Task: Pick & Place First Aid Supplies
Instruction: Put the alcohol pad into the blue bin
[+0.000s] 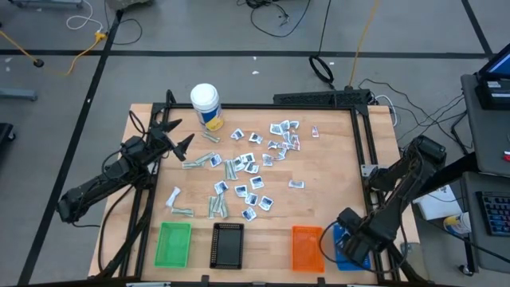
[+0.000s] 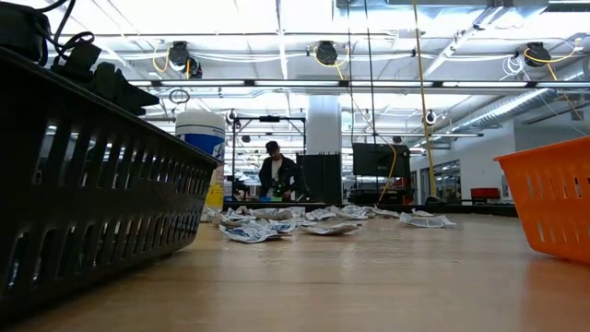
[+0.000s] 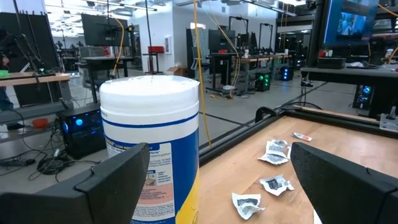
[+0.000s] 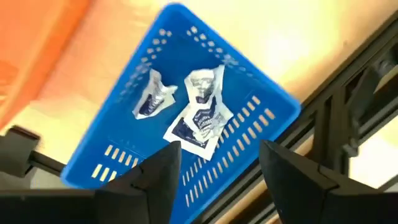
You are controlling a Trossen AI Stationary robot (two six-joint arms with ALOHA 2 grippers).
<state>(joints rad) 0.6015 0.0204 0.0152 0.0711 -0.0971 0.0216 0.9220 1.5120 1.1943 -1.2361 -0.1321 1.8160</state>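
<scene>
Supplies: most of the small flat white-and-blue sachets [image 1: 253, 163] and pale grey-green wrapped strips [image 1: 194, 163] lie scattered over the mid and far part of the wooden table [image 1: 335, 159], loose cluster, some overlapping. A few strips sit nearer the front-left, close to the green perforated plastic tray [image 1: 174, 244]. Three crumpled sachets [image 4: 200, 118] lie inside the blue perforated plastic tray [image 4: 249, 93] at front-right corner, two of them overlapping, third just beside. R gripper [image 4: 217, 171] hangs directly above that blue tray; I see its fingers apart w/ nothing between them, not touching the sachets. L gripper [image 3: 217, 180] sits at far-left of table, fingers spread wide, empty, pointed at the tall white cylindrical bottle w/ yellow-and-blue label [image 1: 205, 106], which stands upright near the far-left edge. Front edge row, L to R: green tray, black slotted tray [image 1: 228, 245], orange tray [image 1: 307, 247], blue tray. Low view: a person [image 2: 276, 175] in the room beyond the table.
</scene>
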